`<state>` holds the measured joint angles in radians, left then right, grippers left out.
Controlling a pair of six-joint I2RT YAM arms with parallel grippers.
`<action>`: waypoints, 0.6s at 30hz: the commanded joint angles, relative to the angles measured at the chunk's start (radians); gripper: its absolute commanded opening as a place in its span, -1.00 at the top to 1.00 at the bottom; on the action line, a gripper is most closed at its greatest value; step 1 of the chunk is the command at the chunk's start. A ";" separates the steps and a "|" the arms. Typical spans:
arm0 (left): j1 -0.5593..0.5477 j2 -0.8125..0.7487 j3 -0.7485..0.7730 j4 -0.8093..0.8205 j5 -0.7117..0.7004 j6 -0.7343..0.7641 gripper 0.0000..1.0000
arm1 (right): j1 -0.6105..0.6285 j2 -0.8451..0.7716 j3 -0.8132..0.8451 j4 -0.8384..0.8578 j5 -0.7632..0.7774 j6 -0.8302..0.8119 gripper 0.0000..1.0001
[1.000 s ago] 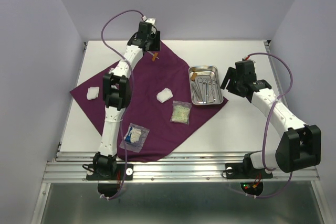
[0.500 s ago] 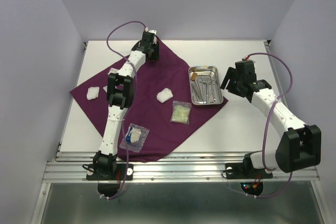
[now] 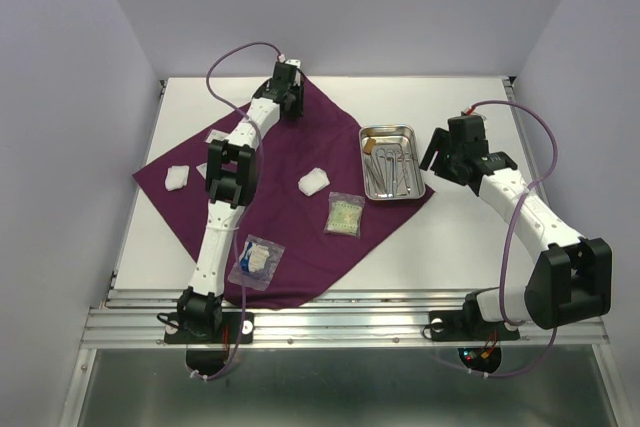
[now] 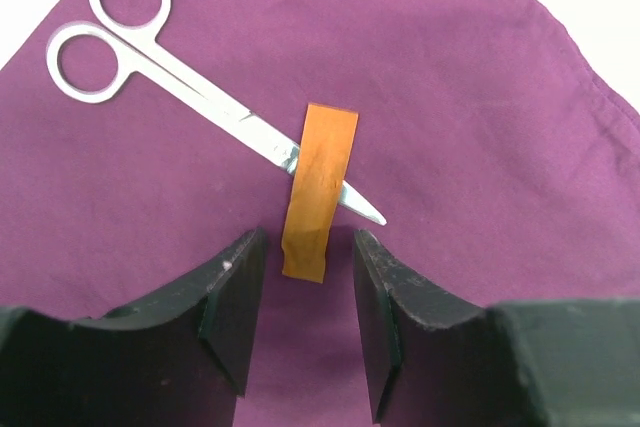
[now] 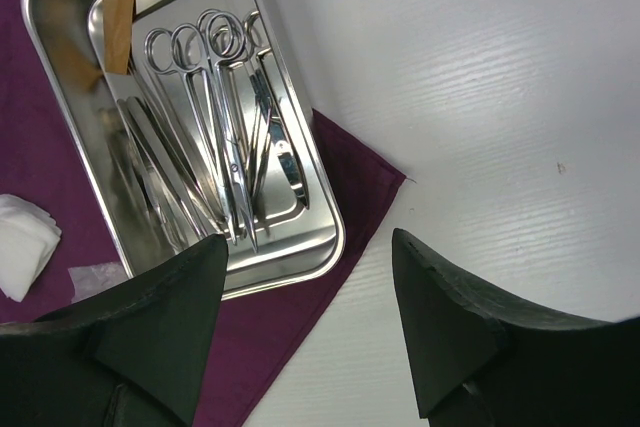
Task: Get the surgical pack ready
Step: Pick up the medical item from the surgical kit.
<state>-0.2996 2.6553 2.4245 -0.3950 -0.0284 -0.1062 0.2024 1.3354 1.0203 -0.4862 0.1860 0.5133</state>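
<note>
Since a second ago the left arm's wrist has shifted over the spot where the orange strip showed in the overhead view, so the left gripper (image 3: 288, 87) now hides it near the upper corner of the large dark-purple square cloth (image 3: 300, 237); the right arm has not moved. In the left wrist view the left gripper (image 4: 308, 245) is released, its two black jaws standing apart on either side of the lower end of the flat orange strip (image 4: 320, 182), with a narrow gap of cloth showing on each side. That strip lies across the blades of the shiny metal scissors (image 4: 215, 107), whose ring handles point to the upper left of the frame and whose tip pokes out at the strip's right; whether the strip wraps around the blades cannot be told. Overhead, the small shiny rectangular steel tray (image 3: 391, 129) sits on the cloth's right corner, holding several metal instruments (image 5: 215, 127). The right gripper (image 5: 308, 247) hangs released and empty over the tray's lower-right corner and the white table (image 3: 460, 237). Two white gauze pads (image 3: 314, 182) (image 3: 177, 177) lie on the cloth at centre and far left. One clear packet with pale-yellow contents (image 3: 344, 215) lies just below the central pad, and another clear packet with white and blue contents (image 3: 257, 260) lies near the bottom edge.
</note>
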 commanded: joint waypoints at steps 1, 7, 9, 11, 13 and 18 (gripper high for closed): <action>-0.007 0.006 0.048 -0.021 -0.011 0.003 0.02 | -0.004 -0.025 0.015 0.020 -0.003 0.007 -0.43; -0.010 0.005 0.048 -0.030 -0.015 0.003 0.38 | -0.004 -0.033 0.006 0.021 -0.003 0.005 -0.43; -0.012 -0.006 0.047 -0.031 -0.022 0.005 0.47 | -0.004 -0.038 0.006 0.021 -0.003 0.005 -0.43; -0.013 -0.018 0.042 -0.033 -0.030 0.010 0.56 | -0.004 -0.042 0.006 0.020 -0.002 0.007 -0.43; -0.015 -0.040 0.035 -0.033 -0.042 0.016 0.67 | -0.004 -0.045 0.006 0.018 -0.003 0.007 -0.43; -0.024 -0.106 0.004 -0.024 -0.077 0.033 0.85 | -0.004 -0.047 0.006 0.018 -0.006 0.008 -0.43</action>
<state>-0.3061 2.6583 2.4306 -0.3965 -0.0780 -0.0948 0.2024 1.3209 1.0199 -0.4858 0.1829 0.5140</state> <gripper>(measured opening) 0.112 0.718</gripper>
